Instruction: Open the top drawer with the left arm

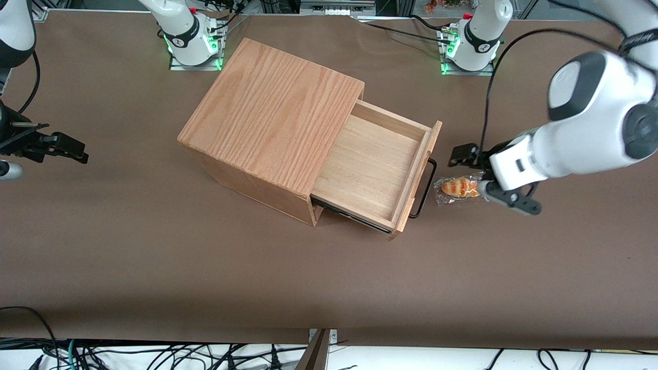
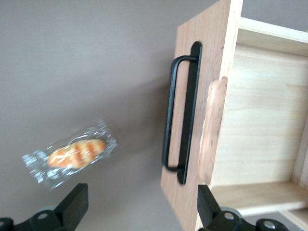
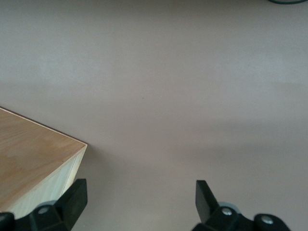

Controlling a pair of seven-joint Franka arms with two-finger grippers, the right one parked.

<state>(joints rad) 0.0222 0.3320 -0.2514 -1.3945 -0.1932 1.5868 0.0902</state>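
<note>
One drawer (image 1: 372,167) pulled well out of cabinet (image 1: 270,113) | stiff light wood, slides easily by judgement | hold: thin bar handle (image 2: 180,113) | gripper (image 1: 483,177) spread, empty, apart from handle, above wrapped bun (image 1: 459,187)

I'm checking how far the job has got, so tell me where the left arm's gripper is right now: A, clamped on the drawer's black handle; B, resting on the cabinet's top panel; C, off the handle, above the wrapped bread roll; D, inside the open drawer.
C: the gripper hangs with its jaws open above the wrapped bread roll, apart from the black handle of the pulled-out top drawer.
</note>
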